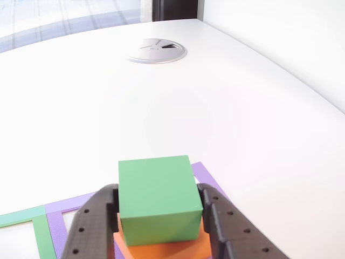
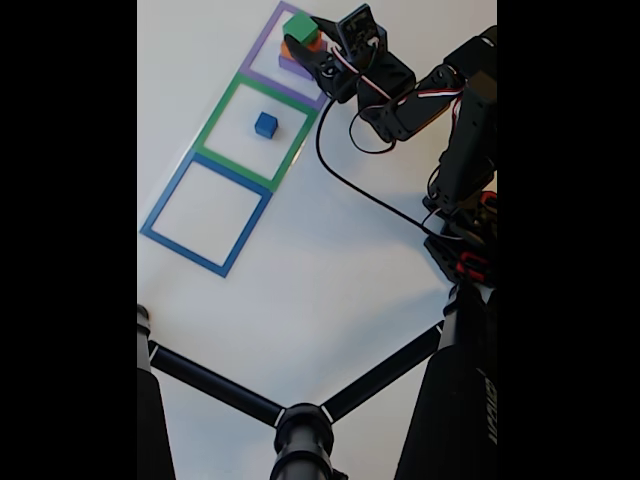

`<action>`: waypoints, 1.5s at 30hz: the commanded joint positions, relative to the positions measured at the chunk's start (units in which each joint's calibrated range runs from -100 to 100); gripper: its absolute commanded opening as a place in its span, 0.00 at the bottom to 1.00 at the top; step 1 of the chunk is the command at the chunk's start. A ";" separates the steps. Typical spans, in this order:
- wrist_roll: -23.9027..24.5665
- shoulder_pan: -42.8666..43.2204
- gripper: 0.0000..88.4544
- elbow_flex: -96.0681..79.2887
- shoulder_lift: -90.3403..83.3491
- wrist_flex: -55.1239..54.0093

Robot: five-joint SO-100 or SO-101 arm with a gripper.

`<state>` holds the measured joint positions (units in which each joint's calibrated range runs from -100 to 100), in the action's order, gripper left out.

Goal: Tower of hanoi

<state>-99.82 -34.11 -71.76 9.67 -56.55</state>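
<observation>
The worktop (image 1: 226, 108) is a plain white surface with a curved far edge. In the other view a round grey cable grommet (image 1: 157, 51) is set into it well beyond the green block (image 1: 158, 199); past the edge lies a pale striped floor or wall area, too washed out to tell, and a dark vertical frame (image 1: 175, 9) stands behind the grommet.

Three taped square outlines lie in a row on the worktop in the fixed view: a purple square (image 2: 262, 75) holding the green block, a green square (image 2: 214, 124) next to it, and a blue square (image 2: 165, 204) farthest from the block.

The green block sits on top of a wider orange block (image 1: 167, 249), both inside the purple square. The end effector (image 1: 160, 208) has its two dark fingers on either side of the green block, pressed against its left and right faces, clamped on it. In the fixed view the green block (image 2: 301, 28) appears at the arm's tip, with the orange block (image 2: 290, 49) just beneath.

A small blue block (image 2: 265, 124) rests alone inside the green square, well apart from the green block.

The black arm (image 2: 420, 100) reaches in from the right of the fixed view, a black cable (image 2: 370, 195) trailing across the worktop. A black tripod-like stand (image 2: 300, 430) spreads along the bottom of that view, far from the green block.
</observation>
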 commanded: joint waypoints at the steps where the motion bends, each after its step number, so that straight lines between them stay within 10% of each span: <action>1: -0.18 1.52 0.09 -0.70 -5.51 1.08; 11: -0.18 3.91 0.09 -2.79 -27.87 23.19; 31: -0.18 12.06 0.08 45.48 -70.99 124.57; 45: -0.18 26.25 0.08 64.03 -74.30 141.97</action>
<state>-100.00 -12.00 -11.11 -64.46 83.47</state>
